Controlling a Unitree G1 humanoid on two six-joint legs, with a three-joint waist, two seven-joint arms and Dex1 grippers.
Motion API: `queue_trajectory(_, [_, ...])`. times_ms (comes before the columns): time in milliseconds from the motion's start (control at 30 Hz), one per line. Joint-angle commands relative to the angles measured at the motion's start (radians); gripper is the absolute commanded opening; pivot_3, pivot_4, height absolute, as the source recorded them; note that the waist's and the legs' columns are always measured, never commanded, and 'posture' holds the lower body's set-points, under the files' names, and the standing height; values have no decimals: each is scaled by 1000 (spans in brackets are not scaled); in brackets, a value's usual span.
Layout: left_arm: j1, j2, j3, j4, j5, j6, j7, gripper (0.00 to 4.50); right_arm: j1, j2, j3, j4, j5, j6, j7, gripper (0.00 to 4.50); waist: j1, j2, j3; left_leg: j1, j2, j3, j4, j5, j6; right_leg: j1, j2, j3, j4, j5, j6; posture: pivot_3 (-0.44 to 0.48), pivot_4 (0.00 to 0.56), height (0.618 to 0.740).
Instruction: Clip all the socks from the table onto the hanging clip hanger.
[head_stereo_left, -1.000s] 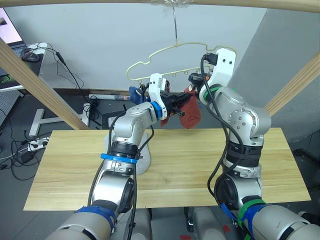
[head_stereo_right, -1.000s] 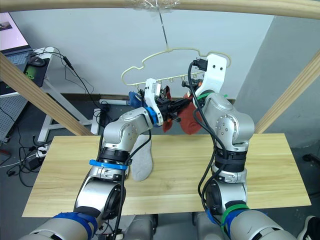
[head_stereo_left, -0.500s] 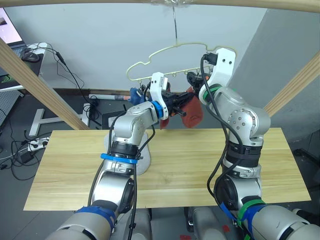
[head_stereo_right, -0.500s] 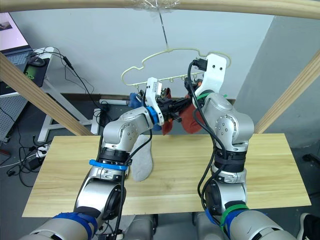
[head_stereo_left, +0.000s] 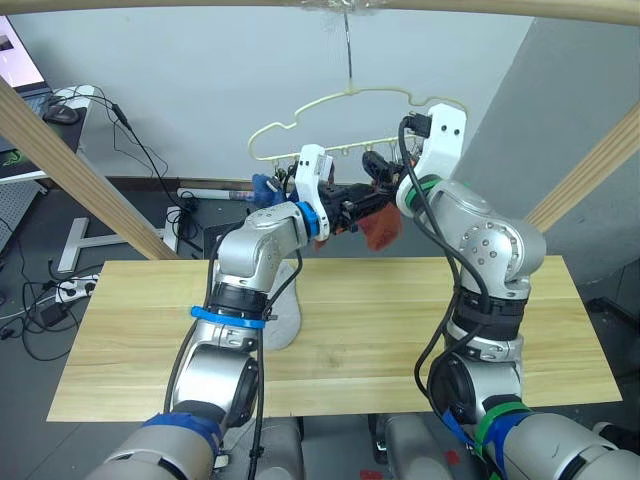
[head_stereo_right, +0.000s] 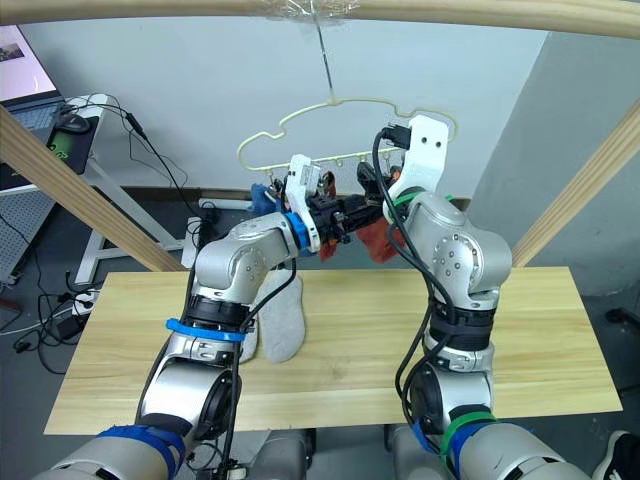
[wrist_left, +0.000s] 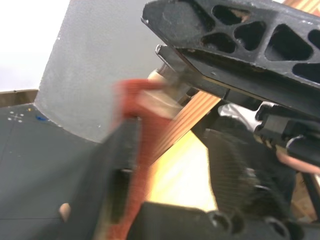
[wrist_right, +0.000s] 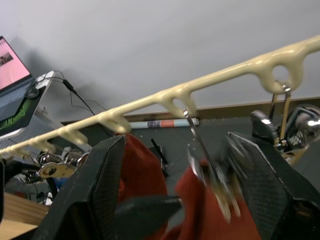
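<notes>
Nearest you, two light grey socks lie flat on the table (head_stereo_left: 400, 330). Up by the clip hanger (head_stereo_left: 330, 110), your left gripper (head_stereo_left: 352, 208) is opening around a rust red sock (head_stereo_left: 381, 226). Your right gripper (wrist_right: 175, 200) is spread wide right under the hanger's bar, with a metal clip (wrist_right: 212, 175) and red cloth between its fingers (wrist_right: 262, 185).

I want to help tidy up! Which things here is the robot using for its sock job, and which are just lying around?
For the job: the rust red sock, the left gripper, the right gripper, the clip hanger, the blue sock on it, the grey socks, the table.

Just lying around: the laptop, the cables.
</notes>
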Motion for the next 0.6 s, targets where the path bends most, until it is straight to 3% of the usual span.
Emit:
queue_trajectory(33, [19,39,-10,-74,-13,7,-36,3725,18,-1,-2,-80,25,47,-1,3397,0,0,0,0,0,0,0,0,0,0,0,0,0,0,0,20,238,740])
queue_trajectory(67, [26,54,-13,-86,-15,10,-45,4005,25,-1,-2,-95,26,63,-1,3397,0,0,0,0,0,0,0,0,0,0,0,0,0,0,0,20,238,740])
queue_trajectory(367, [64,198,-6,-229,-89,62,-188,4005,120,-66,72,-262,-4,158,17,3397,-1,0,0,0,0,0,0,0,0,0,0,0,0,0,0,25,236,740])
queue_trajectory(600, [50,324,-2,-262,-141,56,-337,4005,222,-122,196,-355,-82,62,-3,3397,-2,0,0,0,0,0,0,0,0,0,0,0,0,0,0,25,229,740])
